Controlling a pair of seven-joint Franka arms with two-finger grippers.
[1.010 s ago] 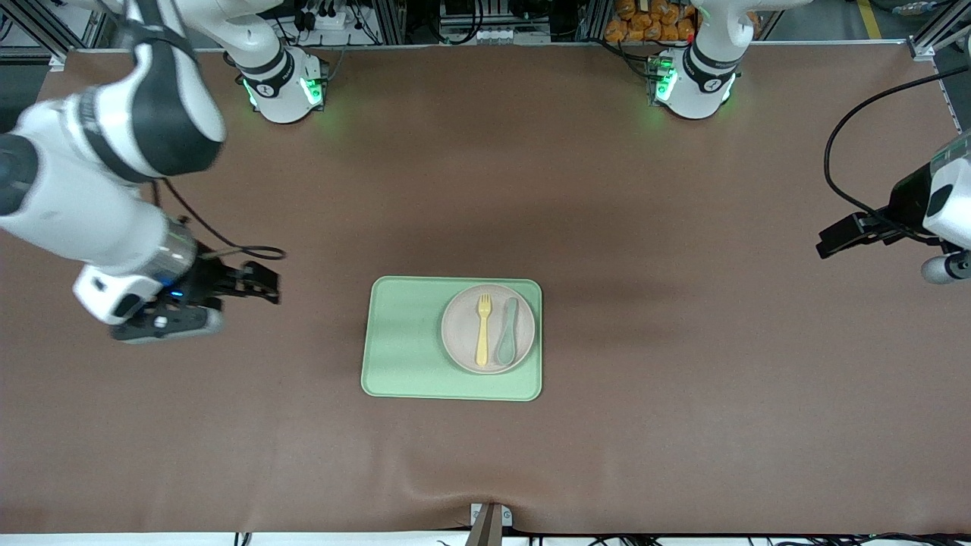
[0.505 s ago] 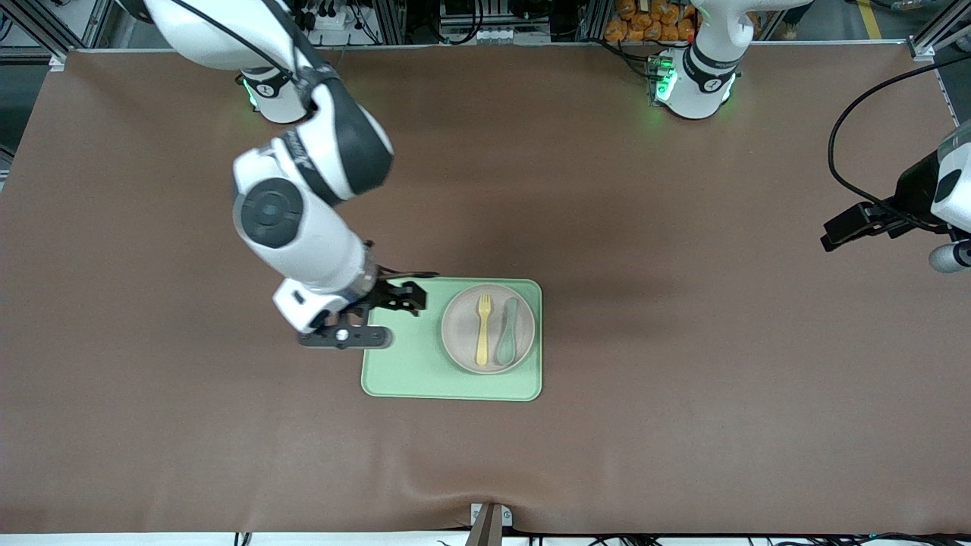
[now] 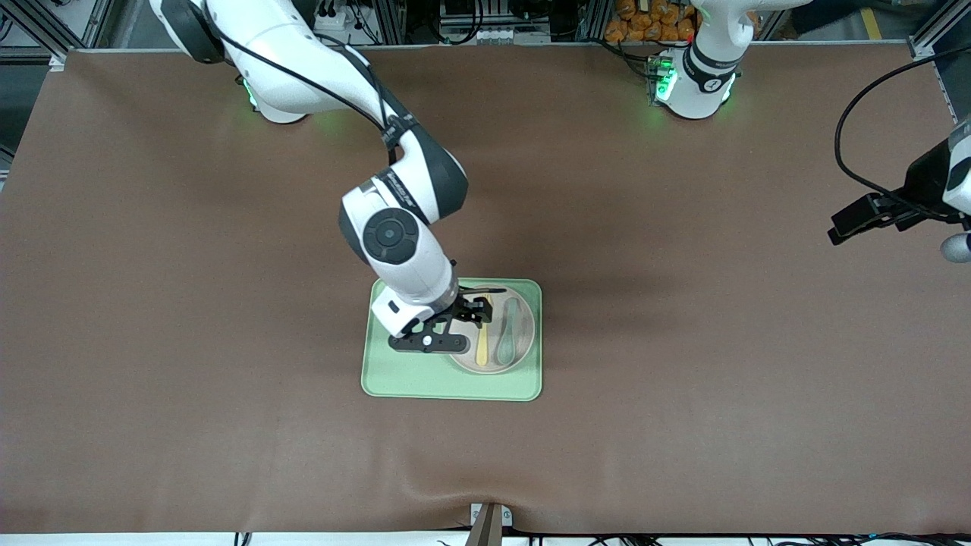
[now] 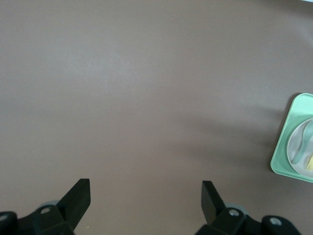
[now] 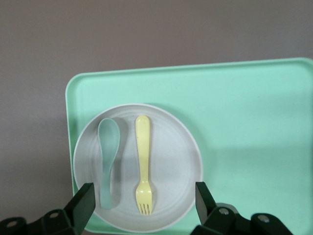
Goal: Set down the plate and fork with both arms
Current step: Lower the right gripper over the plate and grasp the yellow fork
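Note:
The round beige-pink plate [image 3: 526, 337] sits on the light green tray [image 3: 402, 379], at the tray's end toward the left arm. The yellow fork [image 3: 482, 350] lies on the plate beside a grey-green spoon [image 3: 507, 334]. My right gripper [image 3: 476, 309] hangs open over the plate, hiding the fork's tines in the front view. In the right wrist view the fork [image 5: 143, 156], spoon [image 5: 108, 156] and plate [image 5: 176, 161] show between the open fingers of the right gripper [image 5: 144, 190]. My left gripper [image 3: 840, 227] is open and empty over bare table at the left arm's end, also seen in its wrist view [image 4: 145, 186].
The brown table mat [image 3: 683, 379] surrounds the tray. The tray's half toward the right arm [image 5: 254, 122] is bare. The left wrist view shows the tray [image 4: 286, 147] with the plate [image 4: 297, 152] at its edge. A small bracket [image 3: 489, 519] sits at the table's near edge.
My right arm has swung from the right arm's end of the table to over the tray and then over the plate. My left gripper has drifted slightly outward.

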